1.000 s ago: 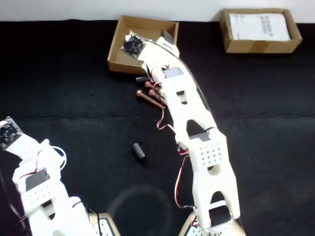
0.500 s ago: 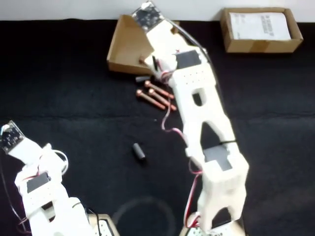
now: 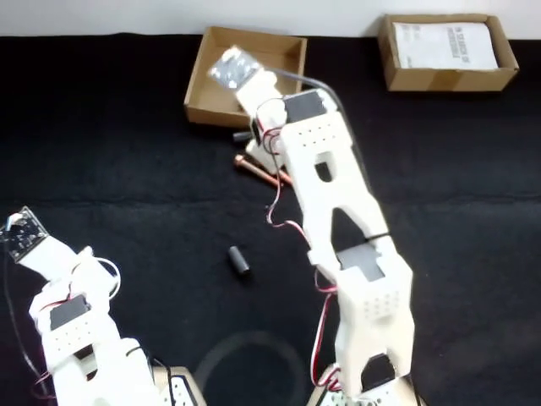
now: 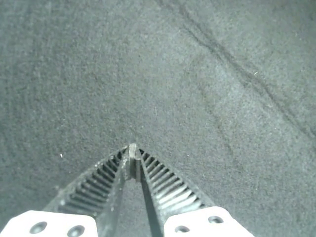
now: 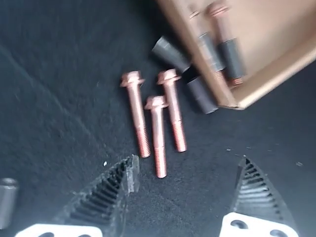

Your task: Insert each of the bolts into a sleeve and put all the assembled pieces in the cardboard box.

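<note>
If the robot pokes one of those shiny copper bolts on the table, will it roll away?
Probably not far. The copper-coloured bolt has a round shaft, so it could roll, but its wider head would likely turn it in a curve. The fuzzy-looking black cloth should slow it. It looks like metal, so it shouldn't bend.

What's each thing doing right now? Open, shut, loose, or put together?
Left pincer: shut.
Right pincer: open, holding nothing.
Three bolts: bare, lying side by side, no sleeves on.
Cardboard box: open, two assembled pieces inside.
Two sleeves: empty, lying beside the box.
Lone sleeve: empty, lying apart.
</note>
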